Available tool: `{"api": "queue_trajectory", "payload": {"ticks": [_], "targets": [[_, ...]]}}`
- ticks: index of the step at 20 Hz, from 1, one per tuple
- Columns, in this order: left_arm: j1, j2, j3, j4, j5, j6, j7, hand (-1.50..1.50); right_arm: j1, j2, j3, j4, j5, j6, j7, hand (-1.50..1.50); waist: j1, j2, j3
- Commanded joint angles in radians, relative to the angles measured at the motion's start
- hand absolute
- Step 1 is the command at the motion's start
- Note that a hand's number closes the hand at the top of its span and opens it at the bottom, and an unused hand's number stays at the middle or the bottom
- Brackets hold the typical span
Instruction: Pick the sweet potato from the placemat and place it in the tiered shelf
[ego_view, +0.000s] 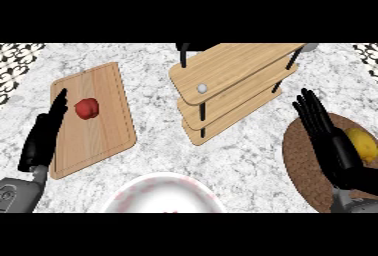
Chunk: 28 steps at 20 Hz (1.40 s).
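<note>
Sweet potato (361, 143) — yellowish here — lies on the round brown placemat (310, 165) at three o'clock, just behind the right hand (328, 135), whose fingers are straight and hold nothing. It looks stiff, smooth and fairly light; taking it across its middle seems safest. Left hand (43, 137) rests open at nine o'clock beside a cutting board (103, 130) bearing a red fruit (86, 108). Tiered shelf (232, 75) at twelve o'clock carries no load — a white bowl (159, 197) sits at six.

A white and grey speckled marble counter (155, 65) fills the view, with strips of black-and-white patterned tile at the counter's far left corner (18, 60) and far right corner (367, 52).
</note>
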Motion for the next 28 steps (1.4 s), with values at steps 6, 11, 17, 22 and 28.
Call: {"api": "queue_trajectory", "payload": {"ticks": [6,11,17,22,28], "targets": [[0.092,-0.14,0.038,0.005,0.206,-0.073,0.048,0.0,-0.068,-0.352,-0.409,0.24,-0.143,0.205,-0.1,1.5,-0.027,0.037,-0.028],[0.116,-0.167,0.031,0.015,0.276,-0.157,0.045,0.0,-0.028,-0.446,-0.406,0.602,-0.068,0.266,-0.035,-1.5,0.011,0.048,-0.025],[0.111,-0.175,0.039,0.027,0.272,-0.155,0.065,0.0,-0.096,-0.557,-0.379,0.838,-0.02,0.617,-0.335,-1.5,0.001,0.036,-0.025],[0.093,-0.182,0.056,0.055,0.266,-0.173,0.048,0.0,-0.199,-0.639,-0.311,0.919,0.067,0.79,-0.359,-1.5,-0.006,0.031,-0.027],[0.143,-0.191,0.051,0.012,0.258,-0.174,0.058,0.0,-0.295,-0.655,-0.224,0.757,0.109,0.79,-0.145,-1.5,-0.012,0.025,-0.03]]}}
